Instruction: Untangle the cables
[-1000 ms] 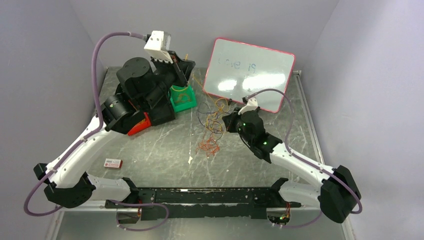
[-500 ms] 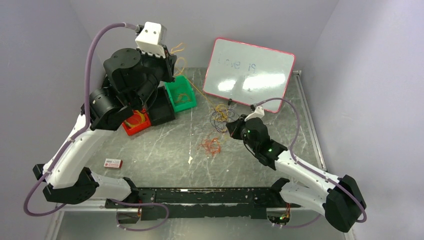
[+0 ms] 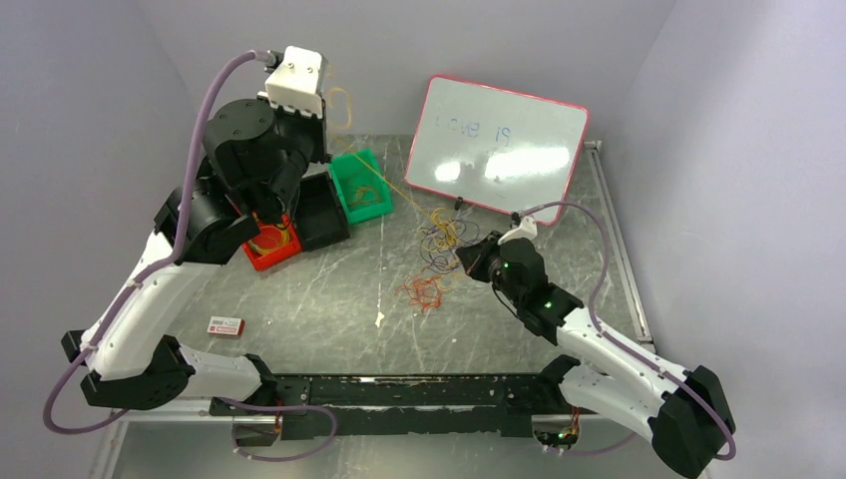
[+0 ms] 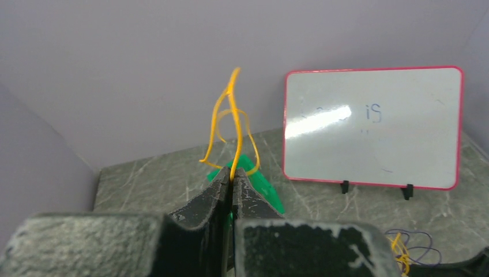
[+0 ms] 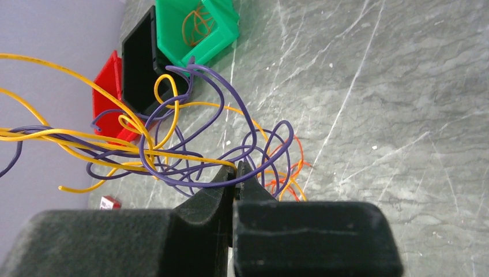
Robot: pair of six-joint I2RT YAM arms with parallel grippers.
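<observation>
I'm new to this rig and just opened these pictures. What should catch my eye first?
The left gripper, high at the back left, pinches a yellow cable that stretches down to the tangle at mid-table. The right gripper is shut on purple and yellow strands of that tangle; a red-framed whiteboard stands behind.

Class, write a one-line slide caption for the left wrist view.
Left end effector shut on yellow cable, whiteboard behind.
</observation>
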